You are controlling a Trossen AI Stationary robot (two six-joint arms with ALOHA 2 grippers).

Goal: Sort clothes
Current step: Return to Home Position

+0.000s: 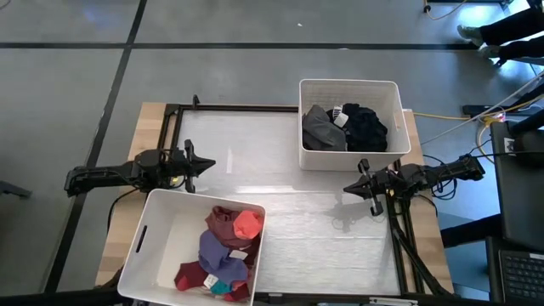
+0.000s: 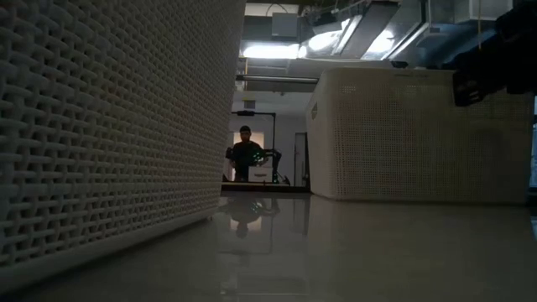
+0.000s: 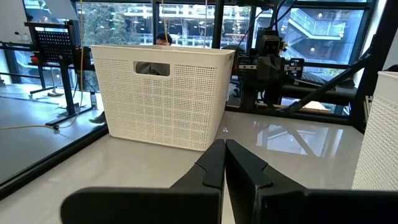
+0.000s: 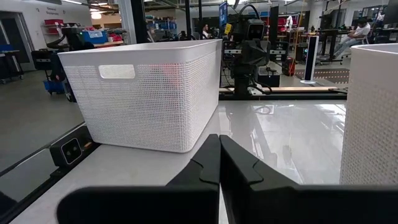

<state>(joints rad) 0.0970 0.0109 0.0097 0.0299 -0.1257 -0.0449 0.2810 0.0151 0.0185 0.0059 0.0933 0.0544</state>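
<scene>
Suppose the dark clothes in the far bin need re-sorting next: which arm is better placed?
Right, likely. The right gripper, shut, sits just off the far bin holding the dark clothes; the left gripper, shut, is across the table by the near bin.

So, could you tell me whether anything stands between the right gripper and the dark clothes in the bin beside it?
Only the wall of that white bin: the right gripper, shut, is just outside it, and the dark clothes lie inside. Nothing else visible stands between them; the left gripper waits across the table.
</scene>
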